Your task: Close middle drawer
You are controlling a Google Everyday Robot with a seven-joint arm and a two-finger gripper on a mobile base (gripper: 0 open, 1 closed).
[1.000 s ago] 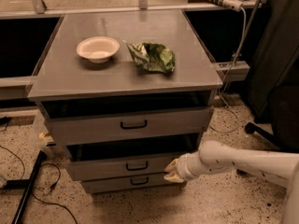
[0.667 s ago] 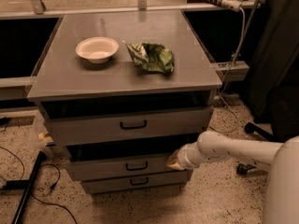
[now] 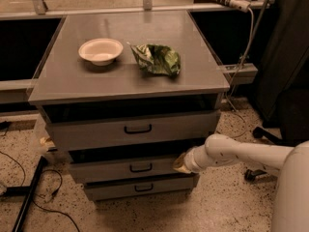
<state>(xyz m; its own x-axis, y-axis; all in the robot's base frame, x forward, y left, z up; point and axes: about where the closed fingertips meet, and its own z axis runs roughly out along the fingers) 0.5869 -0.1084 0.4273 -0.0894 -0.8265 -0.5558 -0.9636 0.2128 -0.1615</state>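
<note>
The middle drawer (image 3: 120,169) is a grey front with a small dark handle (image 3: 140,168), below the taller top drawer (image 3: 96,132). It stands slightly pulled out, with a dark gap above its front. My gripper (image 3: 181,164) is at the end of the white arm (image 3: 231,153), which reaches in from the right. The gripper's tip is against the right end of the middle drawer's front. It holds nothing that I can see.
The top drawer also stands a little open, and the short bottom drawer (image 3: 116,190) is below. A white bowl (image 3: 101,50) and a green crumpled bag (image 3: 157,59) lie on the cabinet top (image 3: 58,81). Cables and a black bar (image 3: 29,192) lie on the floor at the left. A chair base (image 3: 260,134) is at the right.
My gripper has moved in, onto the right end of the middle drawer's front, with the arm reaching further left. Whether the drawer has moved I cannot tell.
</note>
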